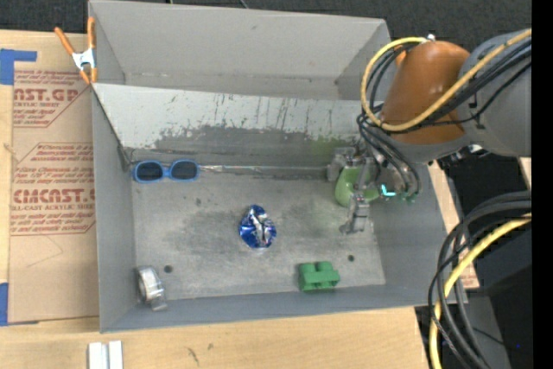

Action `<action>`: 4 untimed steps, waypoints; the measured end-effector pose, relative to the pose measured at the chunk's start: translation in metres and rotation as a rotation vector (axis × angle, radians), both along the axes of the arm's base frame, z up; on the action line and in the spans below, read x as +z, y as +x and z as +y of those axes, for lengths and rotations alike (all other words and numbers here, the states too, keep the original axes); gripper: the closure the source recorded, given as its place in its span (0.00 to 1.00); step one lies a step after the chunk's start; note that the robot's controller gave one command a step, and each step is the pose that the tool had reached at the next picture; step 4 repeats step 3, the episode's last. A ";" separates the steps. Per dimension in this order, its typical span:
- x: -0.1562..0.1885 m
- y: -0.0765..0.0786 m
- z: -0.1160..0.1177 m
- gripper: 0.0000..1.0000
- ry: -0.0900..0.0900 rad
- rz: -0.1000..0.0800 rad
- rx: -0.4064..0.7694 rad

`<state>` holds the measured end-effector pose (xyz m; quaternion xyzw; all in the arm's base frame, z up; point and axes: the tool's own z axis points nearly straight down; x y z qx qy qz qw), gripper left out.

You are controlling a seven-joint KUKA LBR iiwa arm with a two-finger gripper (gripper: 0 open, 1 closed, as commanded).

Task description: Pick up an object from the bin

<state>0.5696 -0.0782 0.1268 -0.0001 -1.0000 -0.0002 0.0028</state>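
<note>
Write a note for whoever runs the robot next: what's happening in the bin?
Gripper: down at the right side of the bin, by a pale green thing; grip unclear.
Things: blue sunglasses at the back left, crumpled blue-and-white wrapper in the middle, green block at the front, silver thing in the front left corner.
Done: nothing lifted out yet.
Left: get hold of one thing and lift it.

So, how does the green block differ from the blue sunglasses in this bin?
The green block is chunky; the blue sunglasses are thin and long, with two lenses. The green block lies near the front wall, right of the middle; the blue sunglasses lie back left, at the foot of the back wall. Both rest alone on the floor of the bin.
</note>
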 end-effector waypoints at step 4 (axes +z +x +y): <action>0.074 0.009 -0.042 1.00 -0.002 -0.016 -0.026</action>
